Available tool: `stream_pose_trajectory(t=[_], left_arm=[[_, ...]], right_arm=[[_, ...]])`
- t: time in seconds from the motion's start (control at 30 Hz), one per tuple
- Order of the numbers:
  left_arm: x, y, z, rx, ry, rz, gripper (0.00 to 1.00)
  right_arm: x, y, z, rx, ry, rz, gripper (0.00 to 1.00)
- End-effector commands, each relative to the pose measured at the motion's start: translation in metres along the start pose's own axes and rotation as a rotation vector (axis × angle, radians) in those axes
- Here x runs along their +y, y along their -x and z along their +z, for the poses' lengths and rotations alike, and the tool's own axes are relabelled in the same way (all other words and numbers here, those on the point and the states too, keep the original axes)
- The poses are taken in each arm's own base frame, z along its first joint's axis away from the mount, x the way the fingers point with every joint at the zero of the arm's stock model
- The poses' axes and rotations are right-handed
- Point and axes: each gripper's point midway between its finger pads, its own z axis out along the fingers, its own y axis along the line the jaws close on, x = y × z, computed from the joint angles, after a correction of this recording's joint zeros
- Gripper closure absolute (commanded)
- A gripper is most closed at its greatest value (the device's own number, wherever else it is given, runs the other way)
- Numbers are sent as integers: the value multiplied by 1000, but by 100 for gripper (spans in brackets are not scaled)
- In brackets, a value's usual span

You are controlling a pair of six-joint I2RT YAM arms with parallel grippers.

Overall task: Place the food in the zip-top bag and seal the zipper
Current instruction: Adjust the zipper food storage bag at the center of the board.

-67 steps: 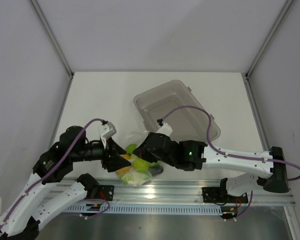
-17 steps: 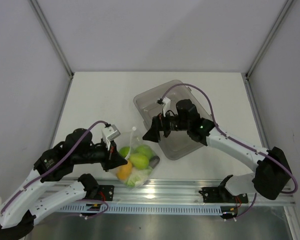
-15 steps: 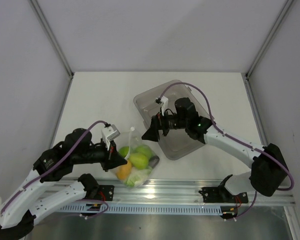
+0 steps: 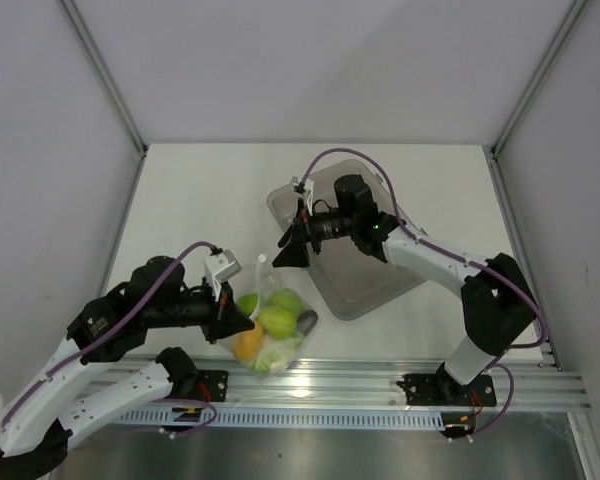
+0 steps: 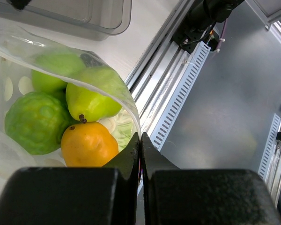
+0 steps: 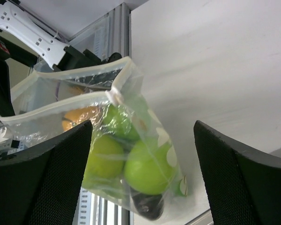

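At the left claw (image 5: 140, 140): the jaws are pressed flat together, and I see the mouth edge of the zip-top bag (image 5: 37, 49) pinched in the seam between them.
Just past that pinch: an orange-yellow citrus (image 5: 89, 144) sits closest to the fingers. A stemmed green fruit (image 5: 91, 98) is above it and a bumpy green fruit (image 5: 35, 123) beside it. All three are inside the clear plastic.
Bottom of the bag: a dark piece (image 6: 147, 206) is tucked under the green fruit. I cannot tell which food it is.
Mouth of the bag: from the right wrist view, the zipper (image 6: 51, 107) shows as two pale strips standing apart, so I read the mouth as gaping, not pressed together.
Bag position: it lies on the white table (image 4: 200, 200) at the near edge, close to the aluminium rail (image 4: 360, 375) and between my two arms.
At the right claw (image 4: 288, 254): the fingers are spread wide with nothing between them. It hangs clear of the bag on the far side and looks down at the open mouth.
Behind the right claw: the grey translucent bin (image 4: 380, 280) lies under my right forearm, near the bag but not touching it.
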Motion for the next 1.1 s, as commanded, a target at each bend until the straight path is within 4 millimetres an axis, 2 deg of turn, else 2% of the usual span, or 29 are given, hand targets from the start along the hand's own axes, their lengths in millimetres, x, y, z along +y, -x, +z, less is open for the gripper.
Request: stream_pose_trajectory(t=[0.0, 0.13, 0.27, 0.47, 0.6, 0.73, 0.97, 1.03, 1.07], left_arm=[[-12, 14, -6, -34, -45, 43, 99], [-11, 15, -5, -27, -40, 44, 99], [-10, 16, -3, -24, -37, 44, 99], [-10, 18, 0, -23, -37, 42, 99], [-9, 17, -1, -20, -33, 43, 99], [-8, 16, -2, -16, -26, 44, 99], [-7, 13, -2, -16, -21, 46, 99], [-7, 12, -3, -14, -21, 47, 99], [-7, 13, -4, -17, -20, 49, 99]], right_arm=[[5, 22, 6, -17, 110, -94, 10], [2, 20, 12, -7, 146, -85, 12], [8, 6, 21, 18, 184, -80, 13], [24, 2, 31, 13, 273, -59, 19], [28, -9, 39, 28, 289, -48, 22], [35, -16, 40, 26, 301, -30, 22], [33, -26, 39, 8, 310, -2, 23], [36, -24, 41, 3, 324, -8, 28], [37, -26, 41, 8, 331, 4, 34]])
